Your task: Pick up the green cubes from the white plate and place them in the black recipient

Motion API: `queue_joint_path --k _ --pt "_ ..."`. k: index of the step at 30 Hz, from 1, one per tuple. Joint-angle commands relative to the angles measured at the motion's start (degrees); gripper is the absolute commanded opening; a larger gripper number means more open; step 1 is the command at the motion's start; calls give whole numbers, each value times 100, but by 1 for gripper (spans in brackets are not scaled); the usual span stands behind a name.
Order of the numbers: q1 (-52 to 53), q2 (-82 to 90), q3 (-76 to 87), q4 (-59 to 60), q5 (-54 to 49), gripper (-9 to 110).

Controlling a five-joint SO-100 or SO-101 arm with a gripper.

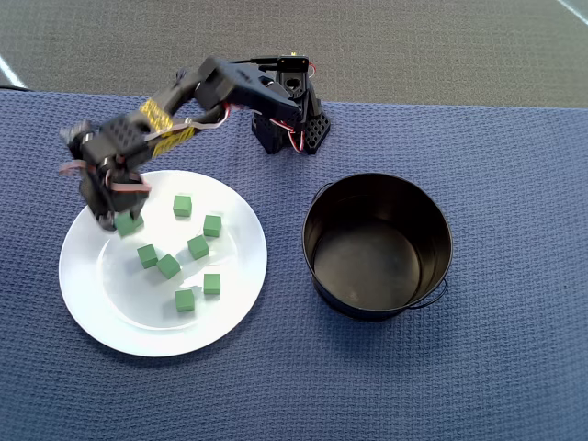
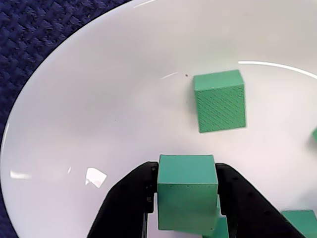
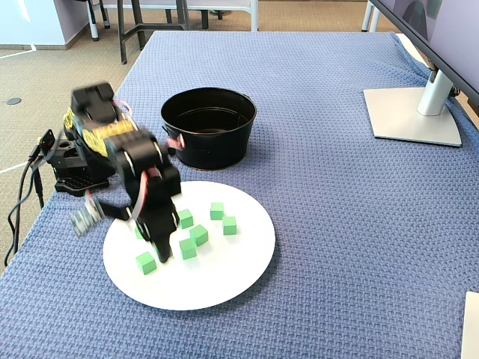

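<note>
My gripper [image 1: 124, 220] is shut on a green cube [image 2: 187, 198] over the far-left part of the white plate [image 1: 234, 303] in the overhead view. The black jaws press the cube's two sides in the wrist view [image 2: 187, 172]. A second cube peeks out just under the held one [image 2: 221, 229]. Several more green cubes lie loose on the plate, such as one [image 1: 183, 206] and another [image 1: 185, 300]. One cube [image 2: 219, 107] lies just ahead of the jaws. The black pot [image 1: 317, 266] stands empty to the plate's right, apart from it. In the fixed view the arm hides the held cube.
Everything stands on a blue woven cloth [image 1: 496, 367]. The arm's base [image 1: 292, 124] sits at the far edge behind the plate and pot. A monitor stand [image 3: 412, 112] is at the far right in the fixed view. The table edge and floor lie beyond the base.
</note>
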Motion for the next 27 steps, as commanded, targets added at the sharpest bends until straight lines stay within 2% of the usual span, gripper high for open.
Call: queue_joint_path --k 1,6,11,22,27 --pt "-62 1591 352 448 97 0" --pt "-809 3023 1301 536 272 0" --pt "-2285 4113 2646 44 668 0" --pt "-5915 5036 4061 -1415 967 0" --pt "-7031 5062 3990 -1292 1222 0"
